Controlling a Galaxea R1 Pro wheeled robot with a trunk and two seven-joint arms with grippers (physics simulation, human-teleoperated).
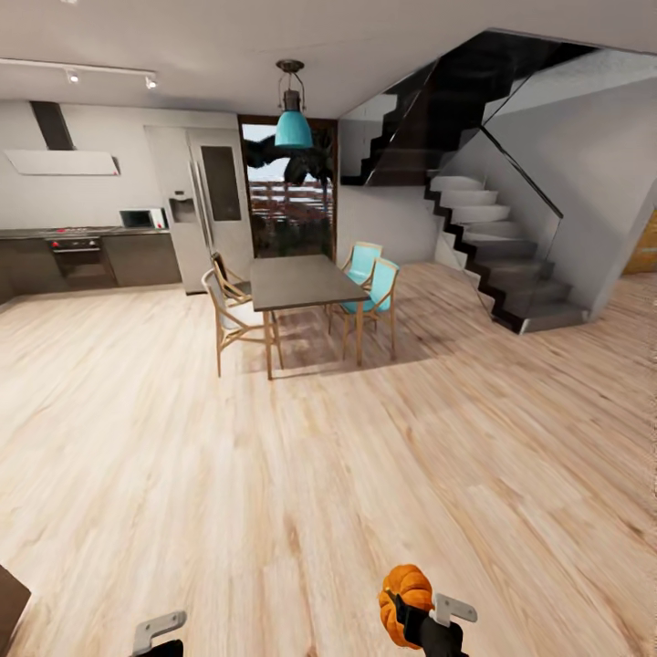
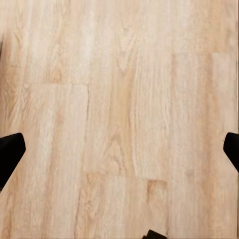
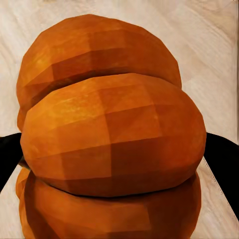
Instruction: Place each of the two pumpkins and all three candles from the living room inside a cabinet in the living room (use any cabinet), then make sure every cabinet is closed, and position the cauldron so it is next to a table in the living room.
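Nearest, at the lower edge of the head view, the right gripper [image 1: 412, 613] has its jaws clenched on a small orange ribbed pumpkin [image 1: 405, 602], held above the pale wood plank floor [image 1: 365, 474]. In the right wrist view the pumpkin [image 3: 112, 134] bulges large between two black fingers [image 3: 221, 159], one touching each flank, with floor planks behind it. Its stem cannot be made out.

The left gripper [image 1: 157, 634] shows low in the head view, to the left, as a grey bracket over a black body. In the left wrist view its black fingertips [image 2: 10, 154] sit far apart at the two sides, released, with nothing between them, only floor planks [image 2: 119, 114] beyond. A dark brown corner [image 1: 11, 602] enters at the head view's far left edge; what it belongs to cannot be told.

Farther off, across a wide stretch of floor, stands a tall dark rectangular dining table [image 1: 301, 281] on slim wooden legs, with wooden chairs [image 1: 233, 315] on its left and turquoise-backed chairs [image 1: 376, 292] on its right. A turquoise pendant lamp [image 1: 293, 123] hangs above it.

Beyond, along the far wall at left, run dark grey kitchen units [image 1: 91, 260] with an oven, a white extractor hood [image 1: 59, 162] and a pale tall refrigerator [image 1: 214, 205]. To the right a grey staircase with a glass balustrade [image 1: 493, 246] climbs leftward.
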